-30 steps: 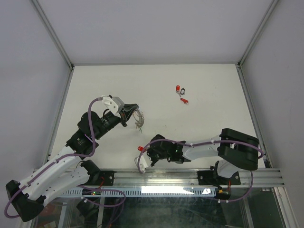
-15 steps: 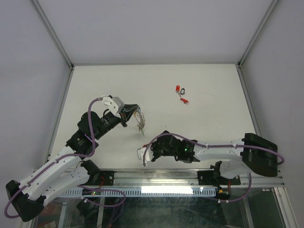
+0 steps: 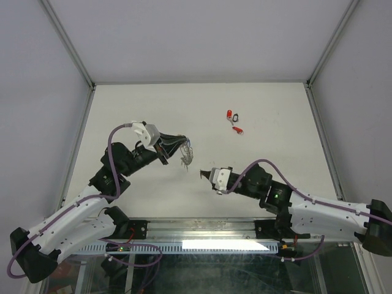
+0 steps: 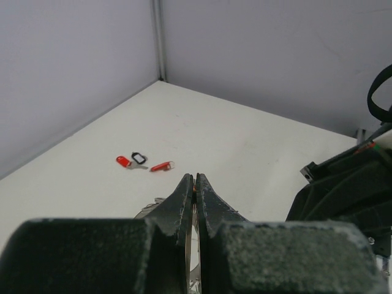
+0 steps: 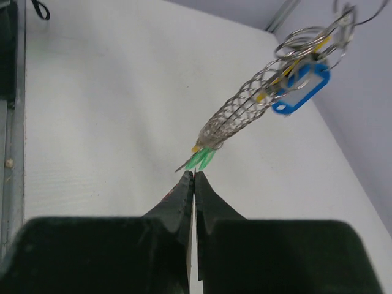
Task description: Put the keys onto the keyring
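Left claw point(image 4: 196, 180) is clamped shut on the keyring point(image 5: 240, 120). The grip point is mostly hidden: its wrist view shows only a yellow sliver between the jaws. Right claw point(image 5: 193, 177) is closed with nothing visible in it, tip just under the ring's green tags point(image 5: 201, 159); contact unclear. Keyring hangs in the air over the desk point(image 3: 135, 110): silvery mesh tube, wire loops, blue tag point(image 5: 300, 92), top cut off by the frame. Red-tagged keys point(image 3: 231, 114) lie at the far side of the desk, too small for detail.
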`<state>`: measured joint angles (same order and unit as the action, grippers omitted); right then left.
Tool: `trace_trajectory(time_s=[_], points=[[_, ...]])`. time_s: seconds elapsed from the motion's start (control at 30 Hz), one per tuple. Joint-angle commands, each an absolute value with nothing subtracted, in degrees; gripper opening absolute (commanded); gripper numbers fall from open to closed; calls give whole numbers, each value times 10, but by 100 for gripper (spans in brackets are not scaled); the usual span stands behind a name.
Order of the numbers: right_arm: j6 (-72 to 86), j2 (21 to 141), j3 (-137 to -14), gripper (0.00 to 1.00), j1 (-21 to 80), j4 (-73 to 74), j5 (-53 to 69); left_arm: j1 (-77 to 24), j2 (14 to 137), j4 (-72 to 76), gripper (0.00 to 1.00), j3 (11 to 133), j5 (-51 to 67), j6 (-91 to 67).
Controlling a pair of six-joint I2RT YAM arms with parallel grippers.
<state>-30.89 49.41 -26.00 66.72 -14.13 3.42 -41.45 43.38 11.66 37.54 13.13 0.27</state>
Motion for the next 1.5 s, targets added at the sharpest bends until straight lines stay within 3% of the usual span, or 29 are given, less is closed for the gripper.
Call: trace_trajectory(time_s=[0.0, 0.27, 0.67, 0.9, 1.2, 1.33, 1.47], points=[[-289, 428, -269, 0, 661, -184, 9, -408, 446, 221, 0, 380, 212, -42], [-331, 373, -308, 0, 660, -185, -3, -408, 483, 299, 0, 381, 290, -94], [-322, 375, -320, 0, 658, -113, -95, -408, 496, 288, 0, 385, 314, -91], [-186, 435, -368, 0, 606, 49, -118, -408, 497, 273, 0, 392, 330, -75], [-1, 550, -393, 0, 509, 172, 30, -408, 499, 266, 0, 397, 336, -71], [24, 587, -385, 7, 495, 171, 66, -408, 500, 262, 0, 398, 337, -71], [30, 581, -383, 24, 476, 151, 40, -408, 501, 258, 0, 399, 339, -69]])
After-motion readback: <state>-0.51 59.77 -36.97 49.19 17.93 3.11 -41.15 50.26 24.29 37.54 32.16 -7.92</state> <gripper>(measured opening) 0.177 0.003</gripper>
